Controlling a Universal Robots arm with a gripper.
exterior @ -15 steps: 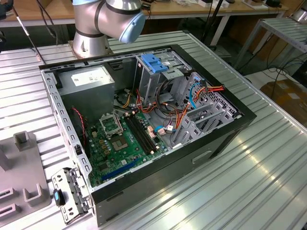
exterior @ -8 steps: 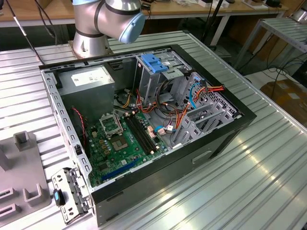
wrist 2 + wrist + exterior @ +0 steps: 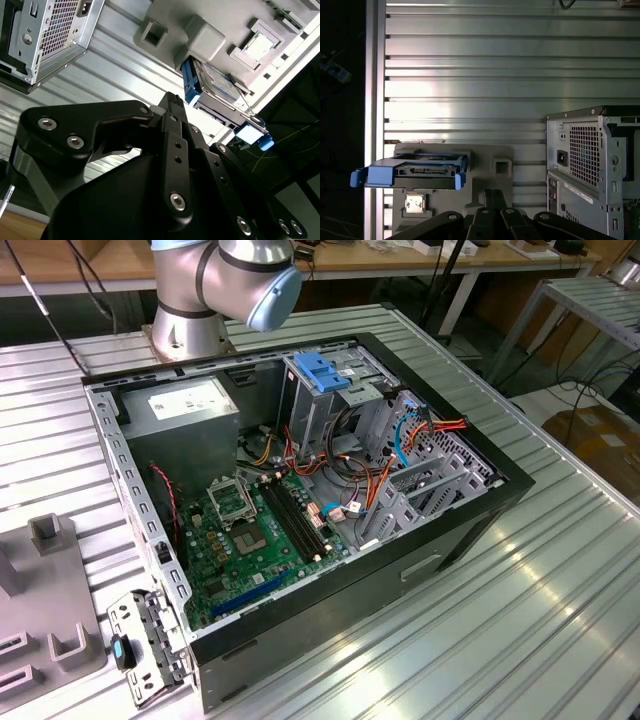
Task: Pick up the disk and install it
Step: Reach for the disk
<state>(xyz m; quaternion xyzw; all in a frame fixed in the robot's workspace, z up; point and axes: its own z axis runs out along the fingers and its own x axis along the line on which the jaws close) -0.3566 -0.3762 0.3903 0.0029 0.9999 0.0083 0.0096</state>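
- One flat, rectangular silver-grey metal disk (image 3: 216,80) is in view, with a white-and-blue label on its face and one bright blue plastic bracket (image 3: 380,175) framing it.
- The disk rests on one pale grey moulded fixture (image 3: 495,156); in the first wrist view one end of the bracket juts past the fixture's edge, close to the table's border.
- The fixture sits on one ribbed metal table (image 3: 495,75), and in the exterior view part of it lies at the exterior view's left (image 3: 50,590).
- One open black-and-grey computer case (image 3: 440,560) lies on the same table, well apart from the disk; both wrist views show its perforated rear panel (image 3: 585,160).
- Inside the case, the exterior view shows one green motherboard (image 3: 240,540) and one blue plastic caddy (image 3: 325,370) on top of the drive cage.
- One small grey metal panel with a blue tab (image 3: 150,645) lies just beside the case's front corner.
- One black gripper (image 3: 493,191) hangs above the table near the fixture, clear of the disk; its fingers are drawn together and hold nothing.
- One arm (image 3: 265,280) rises from its round base (image 3: 180,335) behind the case, where a silver joint carries a pale blue cap.
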